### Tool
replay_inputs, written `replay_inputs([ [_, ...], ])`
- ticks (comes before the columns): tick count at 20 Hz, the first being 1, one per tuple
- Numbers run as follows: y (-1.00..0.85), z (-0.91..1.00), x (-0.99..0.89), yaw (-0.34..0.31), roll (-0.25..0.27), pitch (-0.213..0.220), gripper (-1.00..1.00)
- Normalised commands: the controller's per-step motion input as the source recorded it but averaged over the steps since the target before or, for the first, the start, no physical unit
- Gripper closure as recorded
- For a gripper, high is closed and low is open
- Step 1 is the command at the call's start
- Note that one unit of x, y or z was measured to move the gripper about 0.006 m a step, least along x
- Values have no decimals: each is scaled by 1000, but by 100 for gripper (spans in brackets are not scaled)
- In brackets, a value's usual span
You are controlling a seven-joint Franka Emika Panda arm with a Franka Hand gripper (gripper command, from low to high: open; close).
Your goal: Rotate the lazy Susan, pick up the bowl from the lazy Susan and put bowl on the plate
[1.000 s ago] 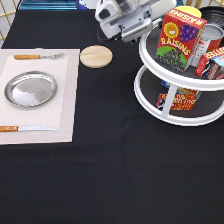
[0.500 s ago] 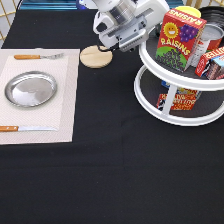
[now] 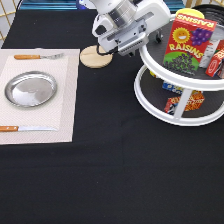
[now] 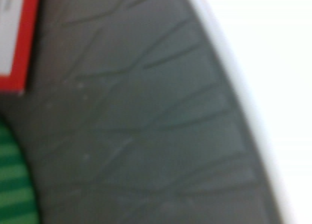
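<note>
My gripper [image 3: 127,45] hangs at the exterior view's top centre, at the left edge of the lazy Susan's upper tier [image 3: 165,67], beside the raisins box [image 3: 187,40]. The lazy Susan is white with two dark grey shelves and stands at the right. The black bowl does not show clearly; it is hidden behind the boxes and my hand. The silver plate [image 3: 30,90] lies empty on a pale placemat [image 3: 65,100] at the left. The wrist view shows the grey shelf surface [image 4: 153,130] and its white rim [image 4: 288,100] from close by.
A pale wooden disc [image 3: 95,57] lies just left of my hand. A fork [image 3: 37,56] and a knife [image 3: 27,128] flank the plate on the placemat. Boxes and cans crowd both tiers [image 3: 182,97]. A black cloth [image 3: 110,175] covers the table.
My hand has come down from the exterior view's top towards the left edge of the lazy Susan's upper tier. The lazy Susan has turned, carrying the raisins box to the right.
</note>
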Motion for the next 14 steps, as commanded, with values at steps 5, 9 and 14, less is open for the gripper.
replay_inputs([
  [5,54,-68,582,0,0,-142,-100],
  [9,86,-4,522,0,0,-123,-100],
  [14,22,177,184,0,0,-93,-100],
])
